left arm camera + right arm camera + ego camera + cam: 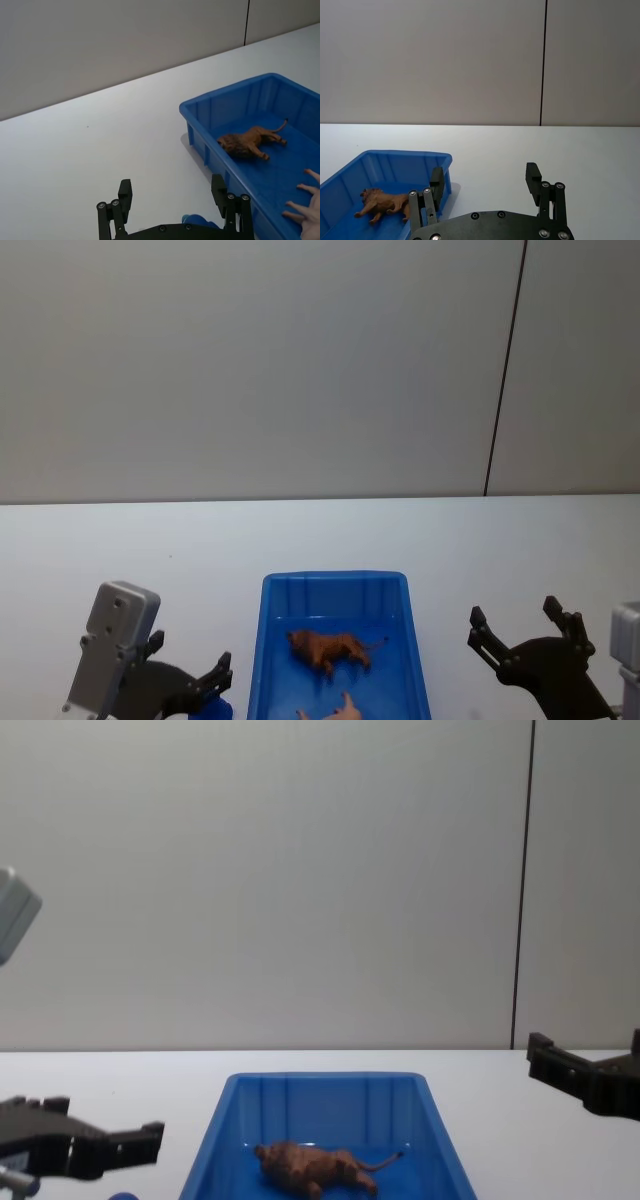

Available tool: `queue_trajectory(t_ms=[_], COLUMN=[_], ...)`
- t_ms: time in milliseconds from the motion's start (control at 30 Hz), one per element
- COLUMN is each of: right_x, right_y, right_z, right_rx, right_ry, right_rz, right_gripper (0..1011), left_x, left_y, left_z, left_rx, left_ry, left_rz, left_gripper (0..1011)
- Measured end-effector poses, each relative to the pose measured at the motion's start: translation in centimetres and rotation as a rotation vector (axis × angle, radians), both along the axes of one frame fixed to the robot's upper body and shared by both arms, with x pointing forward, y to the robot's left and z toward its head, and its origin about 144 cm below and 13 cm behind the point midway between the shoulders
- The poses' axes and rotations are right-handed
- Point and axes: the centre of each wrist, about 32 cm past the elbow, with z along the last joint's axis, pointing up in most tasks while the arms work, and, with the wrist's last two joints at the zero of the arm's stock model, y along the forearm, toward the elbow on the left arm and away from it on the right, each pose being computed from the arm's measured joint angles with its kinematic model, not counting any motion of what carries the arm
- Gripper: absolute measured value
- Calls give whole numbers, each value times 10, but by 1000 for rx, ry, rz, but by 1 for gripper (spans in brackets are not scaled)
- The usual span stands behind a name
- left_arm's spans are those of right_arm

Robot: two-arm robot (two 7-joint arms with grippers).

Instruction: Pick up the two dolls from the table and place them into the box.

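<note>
The blue box (334, 583) stands on the white table, near the front and midway between my arms. A shaggy brown lion doll (330, 648) lies on its side on the box floor (250, 143) (382, 203) (310, 1166). A pale pink doll (338, 709) lies nearer in the same box, cut off by the view's edge; its legs (304, 205) show in the left wrist view. My left gripper (190, 655) hovers open and empty just left of the box (225, 93). My right gripper (515, 615) hangs open and empty to the right of the box (405, 155).
A small blue object (196, 220) sits under the left gripper, close to the box's left wall. White tabletop (120, 540) stretches to a grey wall behind. A dark vertical seam (505, 370) runs down the wall at the right.
</note>
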Motion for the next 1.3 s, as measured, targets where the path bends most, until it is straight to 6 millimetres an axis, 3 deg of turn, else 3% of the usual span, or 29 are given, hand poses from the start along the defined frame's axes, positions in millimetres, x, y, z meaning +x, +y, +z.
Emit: queue_trajectory(t_ms=[1000,1133,1300], right_x=[0,0,0], right_y=[0,0,0], right_z=[0,0,0], right_rx=[0,0,0], right_ry=[0,0,0], right_rz=[0,0,0], right_gripper=[1001,1001,1001], left_x=[-2,0,2], left_y=[15,15,15], left_z=[-30,-32,-35], left_rx=[-30,-30,-30], left_ry=[108,108,102], left_rz=[-46,-53,-68], left_gripper=[1001,950,808])
